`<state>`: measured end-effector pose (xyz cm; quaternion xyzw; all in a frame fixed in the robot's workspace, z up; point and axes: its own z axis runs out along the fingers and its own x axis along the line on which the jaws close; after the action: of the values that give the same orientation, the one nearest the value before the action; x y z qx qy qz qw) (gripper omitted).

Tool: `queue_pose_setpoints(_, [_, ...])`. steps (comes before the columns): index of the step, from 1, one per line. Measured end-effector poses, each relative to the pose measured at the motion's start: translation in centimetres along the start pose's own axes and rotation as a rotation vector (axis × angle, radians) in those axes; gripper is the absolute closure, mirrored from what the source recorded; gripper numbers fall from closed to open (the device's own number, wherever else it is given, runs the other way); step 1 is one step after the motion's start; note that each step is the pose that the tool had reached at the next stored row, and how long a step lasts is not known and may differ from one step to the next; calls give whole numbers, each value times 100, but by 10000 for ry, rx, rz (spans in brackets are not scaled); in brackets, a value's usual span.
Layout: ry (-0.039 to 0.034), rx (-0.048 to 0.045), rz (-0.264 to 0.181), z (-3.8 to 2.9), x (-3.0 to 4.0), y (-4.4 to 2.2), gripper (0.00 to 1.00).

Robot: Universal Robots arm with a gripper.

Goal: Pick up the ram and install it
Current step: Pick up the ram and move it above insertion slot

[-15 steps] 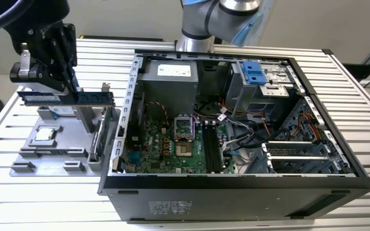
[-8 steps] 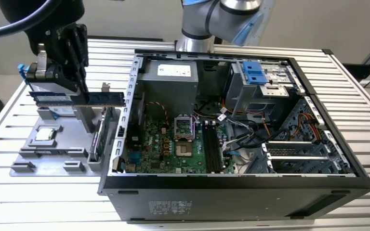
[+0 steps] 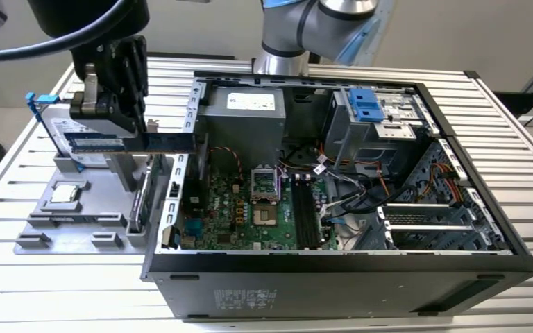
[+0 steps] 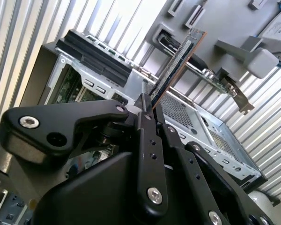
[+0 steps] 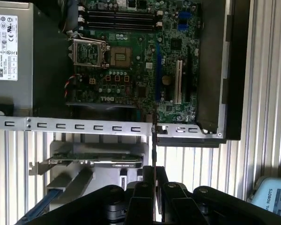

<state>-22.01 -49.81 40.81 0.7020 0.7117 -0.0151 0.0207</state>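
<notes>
Clamping the ram (image 3: 160, 142) in my end effector (image 3: 116, 132), long axis pointing at the computer case (image 3: 341, 267), memory slots (image 3: 305, 208) well inside it.

Slatted metal table (image 3: 63, 291). Resting directly on it: open computer case (image 3: 341, 288), side panel off; just beside, toward the exterior view's left, grey parts fixture (image 3: 72, 244).

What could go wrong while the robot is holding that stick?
The memory stick is gripped near its middle by the gripper, so it might tilt or slip. One end is close to the case's metal wall and could bump it. Loose cables lie beside the slots; they could snag.
</notes>
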Motion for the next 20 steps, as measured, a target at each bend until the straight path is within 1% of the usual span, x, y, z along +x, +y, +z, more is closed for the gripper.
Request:
queue_pose_setpoints(17, [0, 4, -1, 4, -7, 467, 100])
queue_pose_setpoints(20, [-1, 4, -1, 5, -8, 541, 100])
